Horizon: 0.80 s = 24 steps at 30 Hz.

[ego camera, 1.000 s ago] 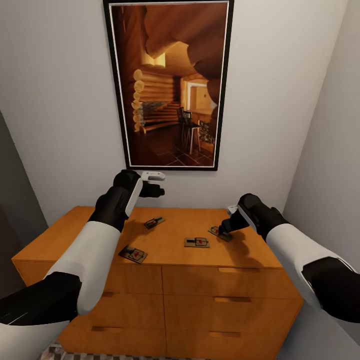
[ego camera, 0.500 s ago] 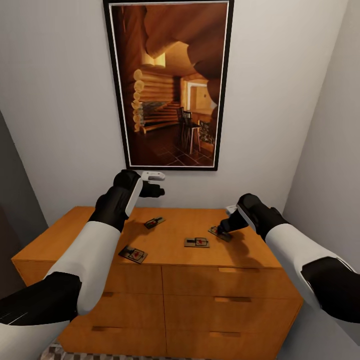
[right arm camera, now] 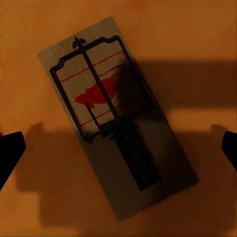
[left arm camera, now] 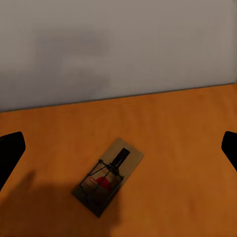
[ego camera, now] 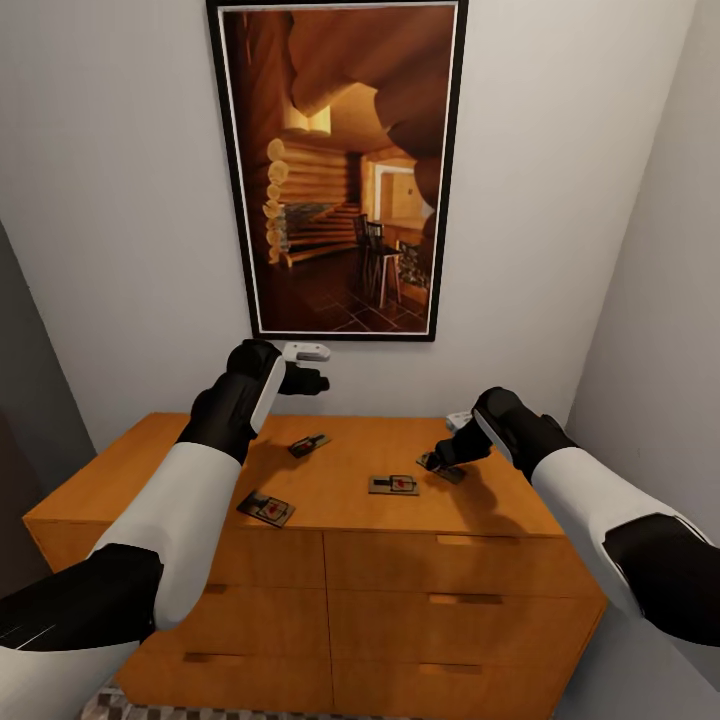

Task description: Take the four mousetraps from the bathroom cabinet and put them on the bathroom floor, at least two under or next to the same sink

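Four mousetraps lie on the flat top of the orange-brown cabinet (ego camera: 330, 560): one at the back (ego camera: 309, 444), one near the front left (ego camera: 266, 508), one in the middle (ego camera: 393, 485), one at the right (ego camera: 440, 466). My right gripper (ego camera: 447, 452) hangs open just above the right trap. In the right wrist view that mousetrap (right arm camera: 116, 116) lies between the two black fingertips (right arm camera: 10, 153), which do not touch it. My left gripper (ego camera: 314, 366) is open, raised above the back trap. The left wrist view has this mousetrap (left arm camera: 107, 177) well below the spread fingertips (left arm camera: 9, 150).
A tall framed picture (ego camera: 340, 170) hangs on the white wall behind the cabinet. Another wall (ego camera: 660, 300) closes in at the right, a grey surface (ego camera: 25, 400) at the left. A strip of patterned bathroom floor (ego camera: 130, 708) shows below the cabinet's drawers.
My right gripper has edged slightly left over the right mousetrap. The left arm and the traps have not moved.
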Motion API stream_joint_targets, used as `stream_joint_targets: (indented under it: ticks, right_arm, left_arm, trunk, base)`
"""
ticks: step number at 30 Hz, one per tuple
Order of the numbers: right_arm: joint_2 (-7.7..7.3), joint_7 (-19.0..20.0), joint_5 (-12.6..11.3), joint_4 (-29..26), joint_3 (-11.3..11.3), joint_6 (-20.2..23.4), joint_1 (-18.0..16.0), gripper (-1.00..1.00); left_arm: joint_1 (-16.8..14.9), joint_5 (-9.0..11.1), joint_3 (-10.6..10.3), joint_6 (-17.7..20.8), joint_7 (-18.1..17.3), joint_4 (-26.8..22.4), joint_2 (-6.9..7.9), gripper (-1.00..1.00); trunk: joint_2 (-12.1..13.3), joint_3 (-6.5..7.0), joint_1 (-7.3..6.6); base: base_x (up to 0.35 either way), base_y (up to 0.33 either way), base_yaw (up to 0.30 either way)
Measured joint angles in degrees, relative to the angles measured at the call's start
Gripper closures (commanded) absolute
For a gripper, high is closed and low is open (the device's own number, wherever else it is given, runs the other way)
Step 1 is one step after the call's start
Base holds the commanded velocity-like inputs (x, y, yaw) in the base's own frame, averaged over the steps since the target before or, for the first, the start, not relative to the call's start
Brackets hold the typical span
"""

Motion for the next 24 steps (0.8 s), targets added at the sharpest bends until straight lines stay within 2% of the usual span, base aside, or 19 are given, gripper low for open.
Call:
stream_joint_targets:
  ticks: [10, 24]
  right_arm:
    - [-0.09, 0.71, 1.76, 0.36, 0.08, 0.01, 0.00, -1.00]
    - [-0.22, 0.78, 2.18, 0.75, 0.15, 0.02, 0.00, -1.00]
  left_arm:
    - [-0.01, 0.00, 0.00, 0.00, 0.00, 0.01, 0.00, -1.00]
    - [-0.01, 0.00, 0.00, 0.00, 0.00, -0.03, 0.00, -1.00]
  trunk:
    - [0.00, 0.00, 0.00]
    - [0.00, 0.00, 0.00]
  base:
    - [0.000, 0.000, 0.000]
    - [0.000, 0.000, 0.000]
